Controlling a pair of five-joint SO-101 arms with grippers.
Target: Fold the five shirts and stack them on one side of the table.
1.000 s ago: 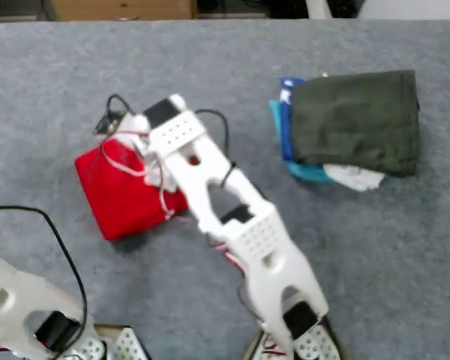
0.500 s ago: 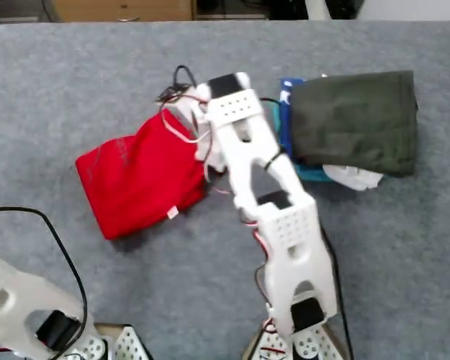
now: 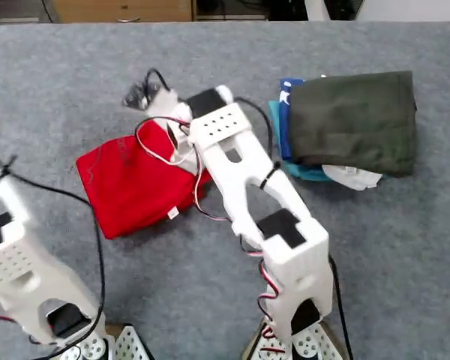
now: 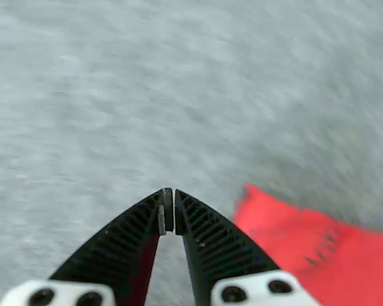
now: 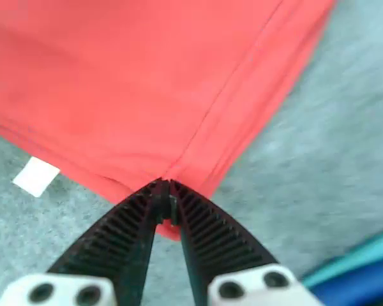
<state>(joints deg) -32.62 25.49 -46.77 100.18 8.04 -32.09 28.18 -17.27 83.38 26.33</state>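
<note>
One red shirt [image 3: 131, 187] lies mid-table; we pinch its edge in the right gripper [image 5: 167, 203]. Our left gripper [image 4: 168, 217] hangs closed and empty above the grey table [image 4: 115, 95], and the folded stack [image 3: 352, 124] sits toward its right edge.

Grey fabric-covered table [image 3: 390, 255], red shirt [image 3: 124, 191] lying folded left of centre, stack of shirts [image 3: 352, 120], perhaps four, at right

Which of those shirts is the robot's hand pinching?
The red shirt, lying apart; the right hand is shut on its edge. The others sit stacked, dark green shirt on top.
</note>
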